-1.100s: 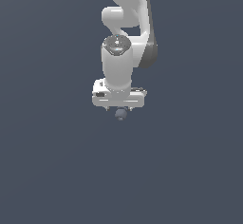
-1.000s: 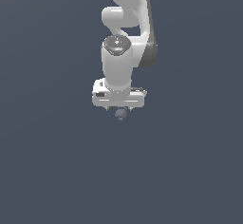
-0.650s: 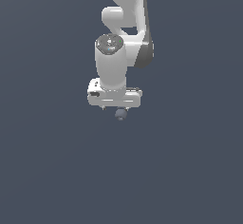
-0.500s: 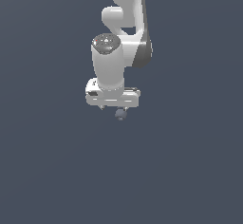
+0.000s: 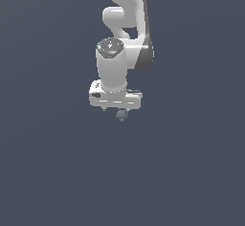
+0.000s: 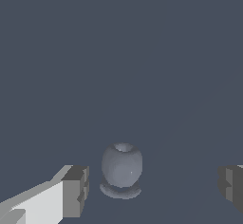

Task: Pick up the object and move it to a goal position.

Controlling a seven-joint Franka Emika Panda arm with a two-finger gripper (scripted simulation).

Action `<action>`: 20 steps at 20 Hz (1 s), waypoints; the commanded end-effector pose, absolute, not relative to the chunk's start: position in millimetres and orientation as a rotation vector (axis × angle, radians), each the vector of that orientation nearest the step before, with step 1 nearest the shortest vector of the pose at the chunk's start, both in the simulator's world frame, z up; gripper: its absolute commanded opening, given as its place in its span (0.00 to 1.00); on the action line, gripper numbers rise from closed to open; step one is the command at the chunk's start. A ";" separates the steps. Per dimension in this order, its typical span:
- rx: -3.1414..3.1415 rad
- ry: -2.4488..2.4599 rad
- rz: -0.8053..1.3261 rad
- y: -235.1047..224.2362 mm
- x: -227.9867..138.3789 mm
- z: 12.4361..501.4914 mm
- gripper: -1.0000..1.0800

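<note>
We count one ball [image 6: 122,166], small and dark grey-blue, one white arm [image 5: 125,19], one gripper [image 6: 151,188], and two grey fingertips [image 6: 76,191] on that gripper.

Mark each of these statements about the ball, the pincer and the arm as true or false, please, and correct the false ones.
1. The pincer is open, with the ball between its fingers. True.
2. Both fingers press on the ball. False: a gap shows on each side of the ball in the wrist view.
3. The ball is bright red. False: it is dark grey-blue, close to the background colour.
4. In the exterior view, the ball shows just below the white pincer body. True.
5. Several other objects lie around the ball. False: only the ball is visible near the pincer.
</note>
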State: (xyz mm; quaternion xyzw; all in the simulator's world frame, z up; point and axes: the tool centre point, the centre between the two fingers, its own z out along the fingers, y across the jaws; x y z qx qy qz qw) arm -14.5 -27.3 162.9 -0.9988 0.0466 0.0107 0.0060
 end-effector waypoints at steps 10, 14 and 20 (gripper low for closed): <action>-3.128 0.259 0.011 -8.0 -53.2 109.9 0.96; -3.127 0.288 0.004 -3.6 -64.6 97.7 0.96; -3.127 0.307 0.000 -0.7 -72.5 89.9 0.96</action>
